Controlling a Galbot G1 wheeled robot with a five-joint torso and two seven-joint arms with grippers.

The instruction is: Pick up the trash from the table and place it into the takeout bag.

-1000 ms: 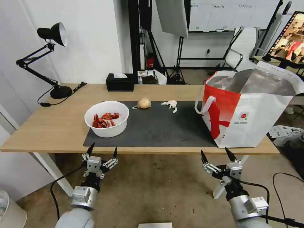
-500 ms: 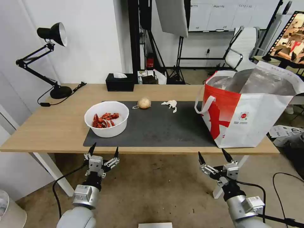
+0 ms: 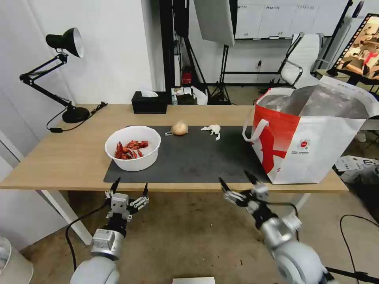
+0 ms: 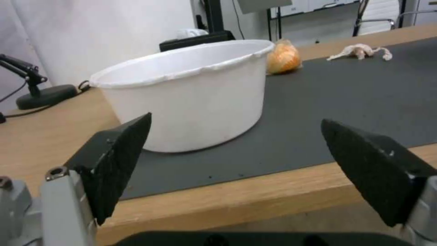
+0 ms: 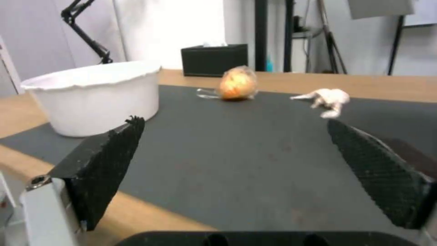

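Observation:
A white round bowl point(image 3: 133, 148) with red crayfish shells stands on the left of the dark grey mat point(image 3: 197, 157) on the light-wood table point(image 3: 59, 157). Farther back lie a beige lump point(image 3: 179, 128) and a small white tissue wad point(image 3: 212, 129). The takeout bag point(image 3: 312, 138), white with a red panel, stands open at the table's right end. My left gripper point(image 3: 129, 188) hangs open just in front of the table's front edge, above the height of its top, facing the bowl point(image 4: 186, 99). My right gripper point(image 3: 238, 182) is open at the front edge, facing the lump point(image 5: 237, 83) and the wad point(image 5: 327, 99).
A black desk lamp point(image 3: 65, 71) stands at the back left of the table and a black tissue box point(image 3: 150, 102) at the back middle. Light stands and a white chair fill the room behind. Cables run across the floor under my arms.
My right gripper has swung left from in front of the bag to the mat's front edge. The left gripper has barely moved.

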